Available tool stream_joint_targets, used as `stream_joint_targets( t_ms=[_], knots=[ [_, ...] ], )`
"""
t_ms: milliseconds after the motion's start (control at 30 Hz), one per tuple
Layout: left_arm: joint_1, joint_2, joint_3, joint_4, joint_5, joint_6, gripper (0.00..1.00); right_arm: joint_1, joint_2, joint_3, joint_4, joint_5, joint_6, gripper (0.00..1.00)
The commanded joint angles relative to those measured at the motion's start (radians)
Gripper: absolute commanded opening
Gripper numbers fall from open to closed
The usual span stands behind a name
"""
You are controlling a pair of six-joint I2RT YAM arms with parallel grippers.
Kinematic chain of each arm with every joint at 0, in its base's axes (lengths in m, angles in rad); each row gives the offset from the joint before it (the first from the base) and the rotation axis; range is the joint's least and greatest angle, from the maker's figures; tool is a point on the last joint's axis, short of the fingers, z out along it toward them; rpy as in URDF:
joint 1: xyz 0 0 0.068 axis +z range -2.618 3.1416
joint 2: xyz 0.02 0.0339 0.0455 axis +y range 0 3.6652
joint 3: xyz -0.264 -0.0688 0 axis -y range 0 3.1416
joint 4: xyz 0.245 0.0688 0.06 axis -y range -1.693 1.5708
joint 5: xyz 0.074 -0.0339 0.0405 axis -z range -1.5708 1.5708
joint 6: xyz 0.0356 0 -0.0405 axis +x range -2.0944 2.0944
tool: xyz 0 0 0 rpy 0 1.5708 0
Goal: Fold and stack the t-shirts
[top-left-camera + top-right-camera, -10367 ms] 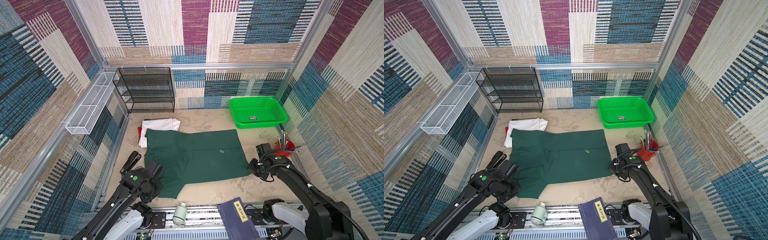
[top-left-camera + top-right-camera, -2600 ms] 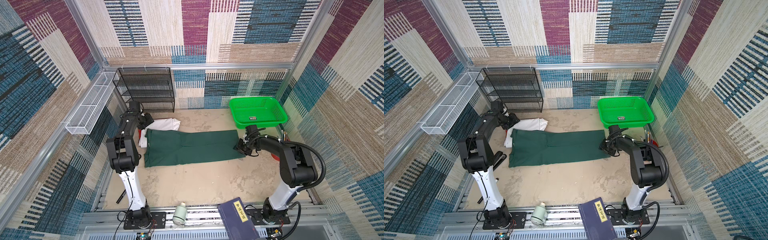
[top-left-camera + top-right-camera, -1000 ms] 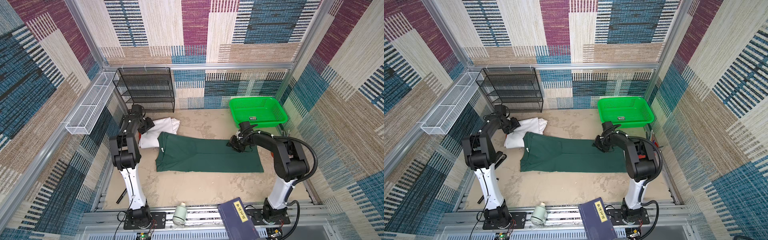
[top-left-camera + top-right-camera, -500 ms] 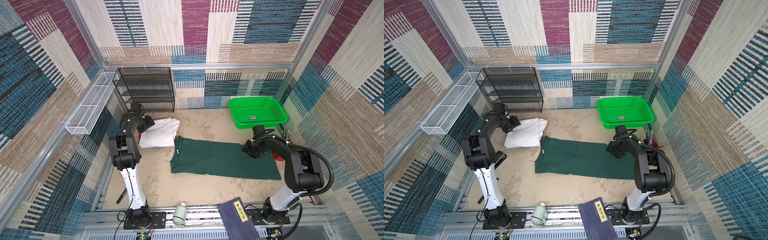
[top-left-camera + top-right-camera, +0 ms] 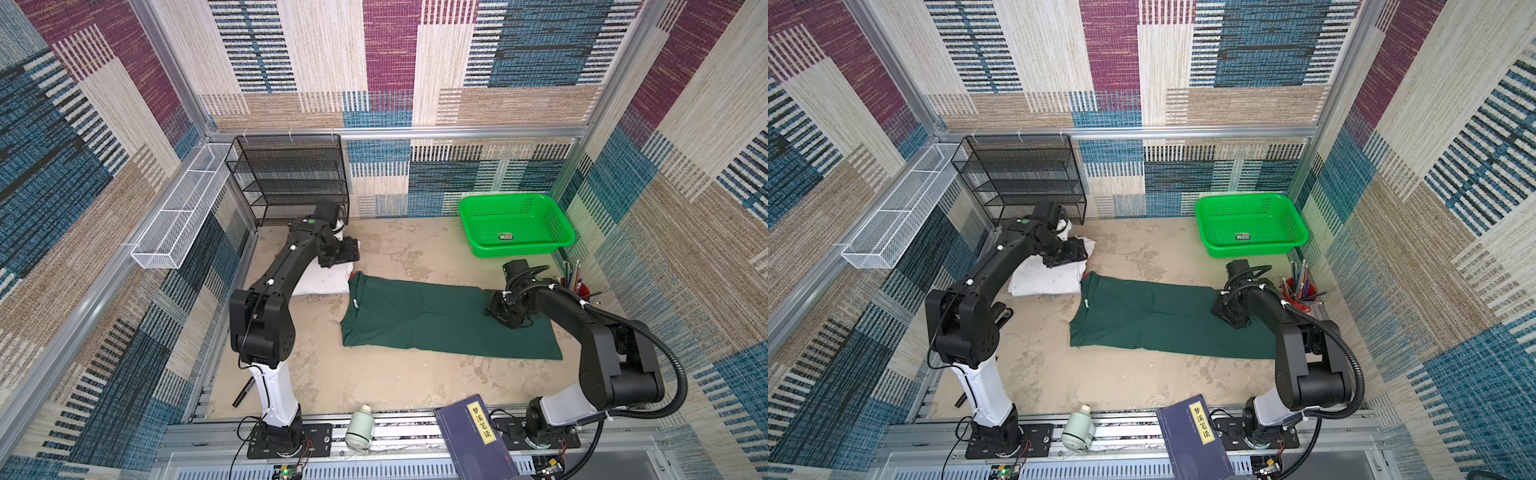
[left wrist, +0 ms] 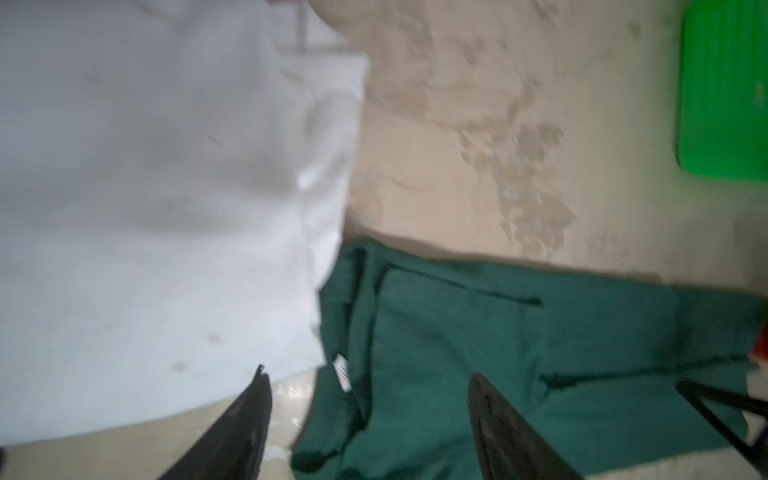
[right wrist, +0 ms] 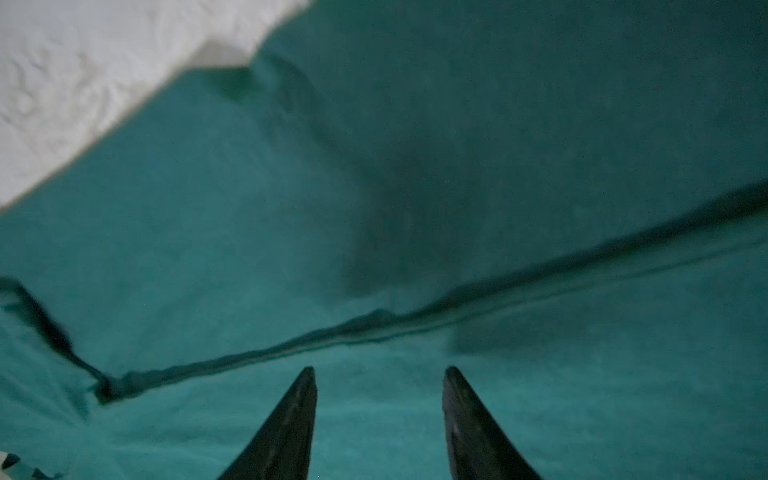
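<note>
The green shirt (image 5: 436, 322) lies folded into a long strip across mid-table. My right gripper (image 7: 379, 374) is over its 3 o'clock end, jaws partly apart and gripping nothing. At the strip's 10 o'clock, just beside it, sits the folded white shirt (image 5: 1050, 280). My left gripper (image 6: 368, 374) hovers there, jaws wide and empty. Farther off, at 1 o'clock, stands the basket (image 5: 519, 248).

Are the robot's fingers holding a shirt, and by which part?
Nothing is held: left gripper open above the white shirt, right gripper open over the green shirt.
</note>
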Motion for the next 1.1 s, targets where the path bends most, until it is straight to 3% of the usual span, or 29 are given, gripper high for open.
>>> stream_joint_targets(
  t_ms=[0,267,633,833,1067],
  knots=[
    [-0.068,-0.004,-0.068,-0.064,0.076,-0.051,0.75,0.002,-0.012,-0.037,0.022,-0.020,0.012,0.51],
    [-0.190,0.071,-0.133,-0.079,0.128,-0.038,0.78,-0.003,0.015,-0.083,0.061,-0.043,0.008,0.51],
    [-0.208,0.262,-0.046,-0.073,0.160,0.000,0.80,-0.014,0.021,-0.118,0.066,-0.054,0.007,0.51],
    [-0.206,0.399,0.139,-0.111,0.170,0.006,0.80,-0.018,0.006,-0.152,0.058,-0.063,0.006,0.51],
    [-0.202,0.627,0.531,-0.224,0.180,0.003,0.82,-0.001,-0.024,-0.198,0.127,-0.206,-0.027,0.50]
  ],
)
